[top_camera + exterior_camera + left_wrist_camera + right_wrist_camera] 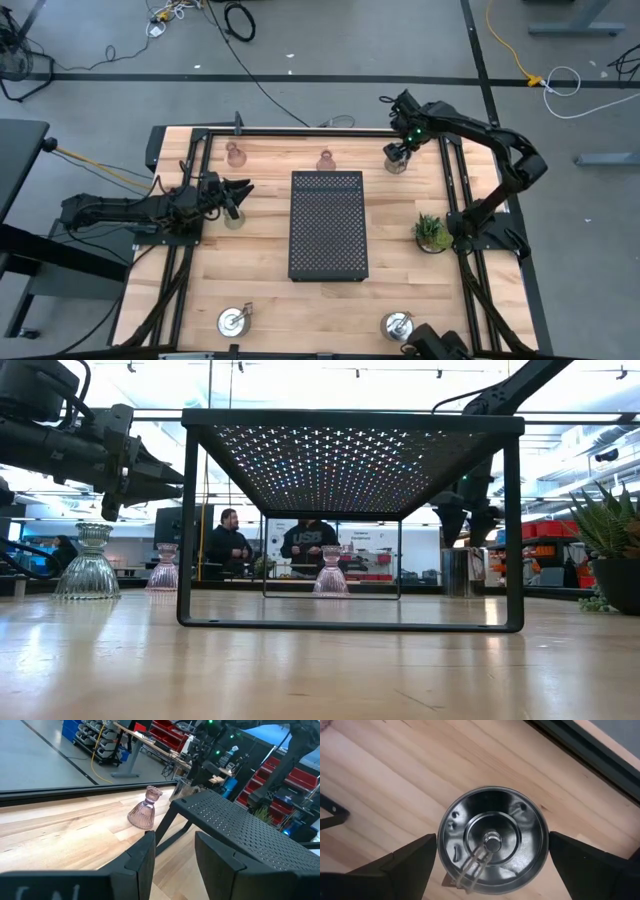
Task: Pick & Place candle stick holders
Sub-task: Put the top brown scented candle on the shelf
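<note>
Your right gripper point(398, 152) hangs directly over the silver holder point(396, 162) at the far right of the table, fingers spread wide, one on either side of its round rim. In the right wrist view the holder's disc point(492, 840) sits centred between the two fingers point(405, 865), with the centre pin showing; neither finger is touching the metal as far as can be seen. Nothing is held.

To do this step well, keep that centring as you descend, and close only once the fingers are below the rim's top edge. The polished wall looks slippery, so close squarely across the widest part rather than off to one side, and lift straight up before travelling toward the black tray point(328, 225).

Your left gripper point(238, 192) waits at the left side of the table with its claw partly open, empty, just above a clear glass holder point(234, 218). Two pink glass holders point(235, 154) point(326, 161) stand along the far edge, and two further silver holders point(234, 320) point(397, 325) stand at the near edge. The potted plant point(432, 233) sits right of the tray; keep the carry path clear of it.
</note>
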`<state>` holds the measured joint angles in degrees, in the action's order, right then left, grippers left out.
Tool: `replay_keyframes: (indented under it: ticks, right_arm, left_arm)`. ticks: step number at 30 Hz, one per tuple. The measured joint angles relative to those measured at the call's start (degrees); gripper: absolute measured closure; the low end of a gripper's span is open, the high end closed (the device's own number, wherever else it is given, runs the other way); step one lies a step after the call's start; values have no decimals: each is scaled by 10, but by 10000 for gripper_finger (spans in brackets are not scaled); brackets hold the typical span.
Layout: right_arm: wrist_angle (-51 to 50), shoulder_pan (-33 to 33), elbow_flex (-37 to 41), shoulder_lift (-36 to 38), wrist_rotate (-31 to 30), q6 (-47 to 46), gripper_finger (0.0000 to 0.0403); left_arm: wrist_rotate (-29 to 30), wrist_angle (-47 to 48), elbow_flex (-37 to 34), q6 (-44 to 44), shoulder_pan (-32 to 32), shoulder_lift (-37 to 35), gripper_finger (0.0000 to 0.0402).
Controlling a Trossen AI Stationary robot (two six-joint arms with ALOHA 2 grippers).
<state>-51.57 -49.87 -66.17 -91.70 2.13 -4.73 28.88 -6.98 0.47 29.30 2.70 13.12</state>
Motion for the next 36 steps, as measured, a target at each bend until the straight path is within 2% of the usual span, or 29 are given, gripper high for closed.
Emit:
replay_keyframes:
  ticks: [36]
  right_arm:
    - [20,1,-2,-33,1,-5,23]
  left_arm:
    - [0,0,0,-1,0,0,259]
